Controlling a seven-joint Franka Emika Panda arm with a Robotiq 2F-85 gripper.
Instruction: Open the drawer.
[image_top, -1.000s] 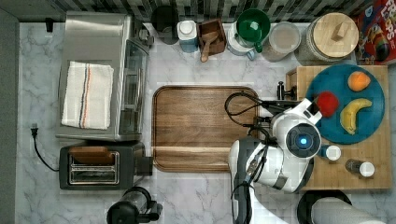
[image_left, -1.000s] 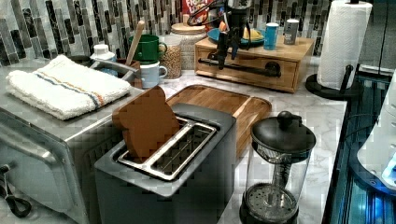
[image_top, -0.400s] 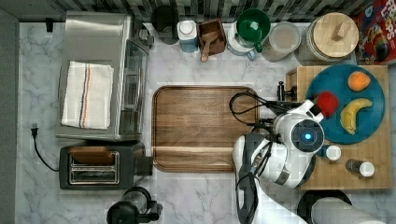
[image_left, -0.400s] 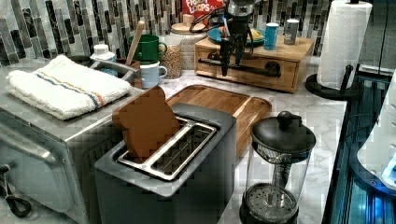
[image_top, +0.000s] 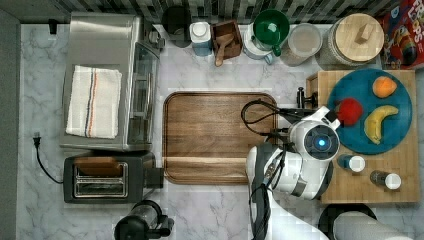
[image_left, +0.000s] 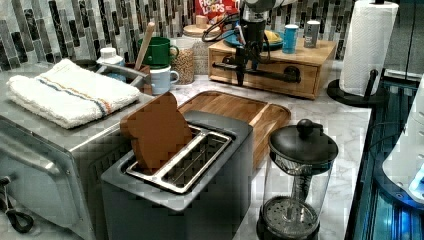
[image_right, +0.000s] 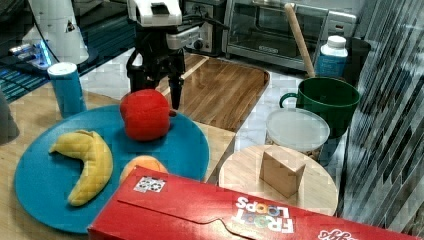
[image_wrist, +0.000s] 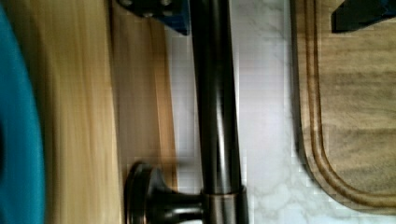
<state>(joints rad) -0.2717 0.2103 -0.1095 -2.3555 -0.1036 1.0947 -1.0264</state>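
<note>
Light-wood drawer (image_left: 270, 75), black bar handle (image_wrist: 215, 102), shut, beside wooden tray (image_top: 215, 135).

A red cereal box (image_right: 240, 212) carried "FROOT LOOPS", upside down in the right view; the left view showed "FROOT LOOPS" on the box (image_left: 216, 7) upright, by the tiled wall. No other txt was readable on bottles, jars or appliances.

Top view overhead, side views opposed, wrist close

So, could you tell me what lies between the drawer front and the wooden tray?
In the wrist view, the drawer's black bar handle runs between the drawer and wooden tray, over bare marble counter.
</note>
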